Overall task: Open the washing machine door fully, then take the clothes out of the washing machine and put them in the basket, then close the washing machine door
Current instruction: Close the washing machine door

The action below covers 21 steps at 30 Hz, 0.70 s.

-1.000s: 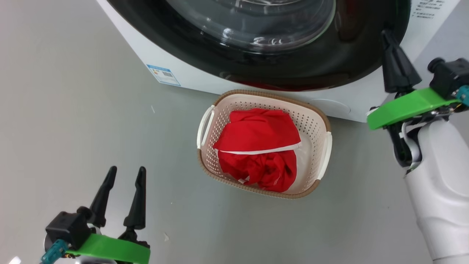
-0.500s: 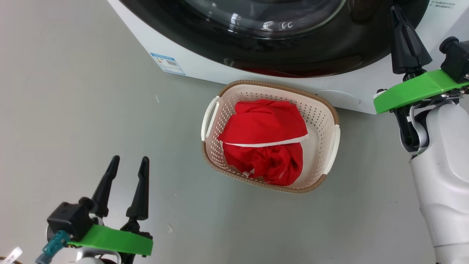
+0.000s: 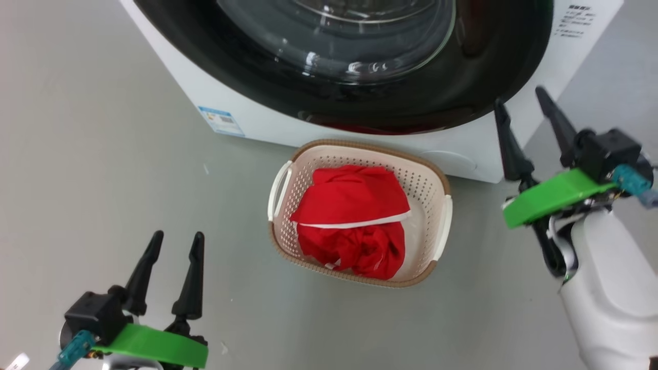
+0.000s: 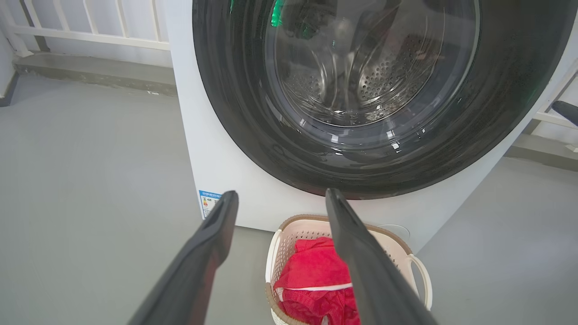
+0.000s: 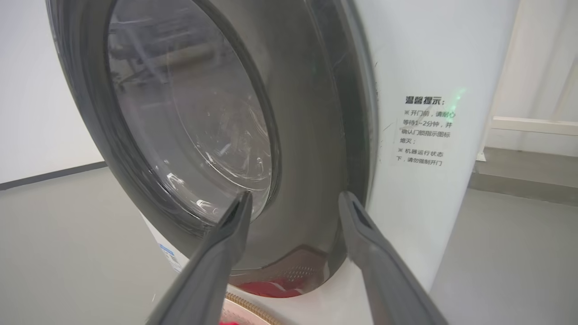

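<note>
The big round glossy black door [image 3: 257,87] looks shut on the white washing machine [image 3: 267,121]. It is hard and slippery, so hold its right edge. Soft red clothes [image 3: 349,205] lie in the cream plastic basket [image 3: 360,145] by the machine's bottom edge. The left gripper [image 3: 177,235] and right gripper [image 3: 519,96] are spread wide and empty.

Red clothes [image 3: 349,216] in the basket [image 3: 360,145], door [image 3: 339,51] shut.
The big white washing machine [image 3: 267,123] has its round door, black rim and clear glass, flat against its front. The small cream basket stands just in front of the machine, below the door. The clothes, with white trim, lie bunched up inside.
</note>
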Motion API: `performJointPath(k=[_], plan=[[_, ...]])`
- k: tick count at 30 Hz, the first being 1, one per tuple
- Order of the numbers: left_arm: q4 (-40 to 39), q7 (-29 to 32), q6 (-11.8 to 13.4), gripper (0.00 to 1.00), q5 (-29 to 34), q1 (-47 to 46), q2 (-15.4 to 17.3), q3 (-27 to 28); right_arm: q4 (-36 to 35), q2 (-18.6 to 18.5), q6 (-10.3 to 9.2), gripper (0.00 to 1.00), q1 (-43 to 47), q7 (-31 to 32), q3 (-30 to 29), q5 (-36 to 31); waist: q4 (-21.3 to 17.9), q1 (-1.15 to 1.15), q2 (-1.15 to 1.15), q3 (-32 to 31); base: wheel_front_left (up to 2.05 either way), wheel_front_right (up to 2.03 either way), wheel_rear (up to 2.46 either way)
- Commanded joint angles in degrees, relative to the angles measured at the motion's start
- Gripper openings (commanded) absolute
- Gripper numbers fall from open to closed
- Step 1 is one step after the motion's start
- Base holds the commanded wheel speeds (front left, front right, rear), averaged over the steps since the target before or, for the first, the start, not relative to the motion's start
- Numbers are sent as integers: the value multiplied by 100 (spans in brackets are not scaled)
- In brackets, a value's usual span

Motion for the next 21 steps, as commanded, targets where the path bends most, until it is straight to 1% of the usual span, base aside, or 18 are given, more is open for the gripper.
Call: performJointPath(k=[1, 12, 21], plan=[[-73, -46, 3, 100, -13, 128, 246, 241, -225, 94, -21, 100, 317, -32, 159, 56, -196, 0, 0, -248, 0, 0, 0], [-14, -46, 3, 100, -18, 423, 477, 265, -543, 226, -21, 100, 1588, -32, 39, 137, -593, 0, 0, -680, 0, 0, 0], [10, -46, 3, 100, -66, 548, 574, 317, -687, 309, -21, 100, 2184, -32, -54, 135, -909, 0, 0, -871, 0, 0, 0]])
